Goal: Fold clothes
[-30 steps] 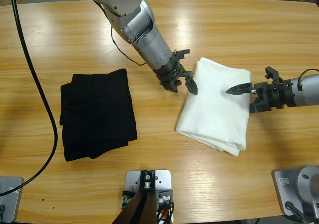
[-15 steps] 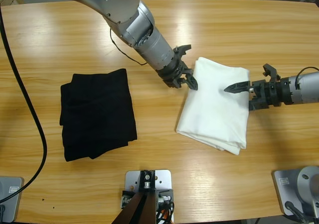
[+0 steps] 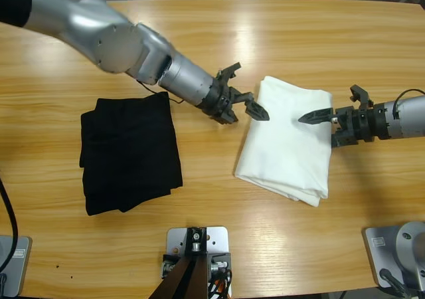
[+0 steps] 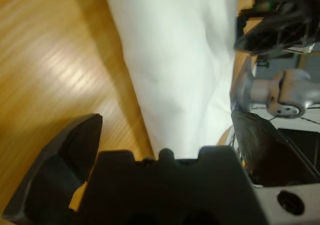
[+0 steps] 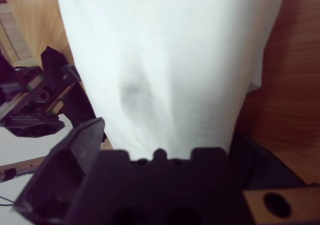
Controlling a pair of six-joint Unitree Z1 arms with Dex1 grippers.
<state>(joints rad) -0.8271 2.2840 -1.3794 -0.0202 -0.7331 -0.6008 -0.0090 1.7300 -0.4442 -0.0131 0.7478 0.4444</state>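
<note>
Since the earlier frame, the left arm has swung its elbow outward toward the table's left side, and the left gripper [image 3: 243,103] now lies at a shallower angle just beside the upper left edge of the folded white T-shirt [image 3: 289,146]; the right gripper [image 3: 323,117] has barely shifted over the shirt's right portion. Both grippers have their jaws spread apart with nothing between them (the wrist views show only white cloth ahead). The T-shirt lies folded on the wooden table [image 3: 219,40], right of centre; the black garment [image 3: 129,151] lies folded well apart to the left. Risk, as a judgement: a jaw tip catching only the top layer would drag the fold open, and both grippers closing on one small bundle could collide.
</note>
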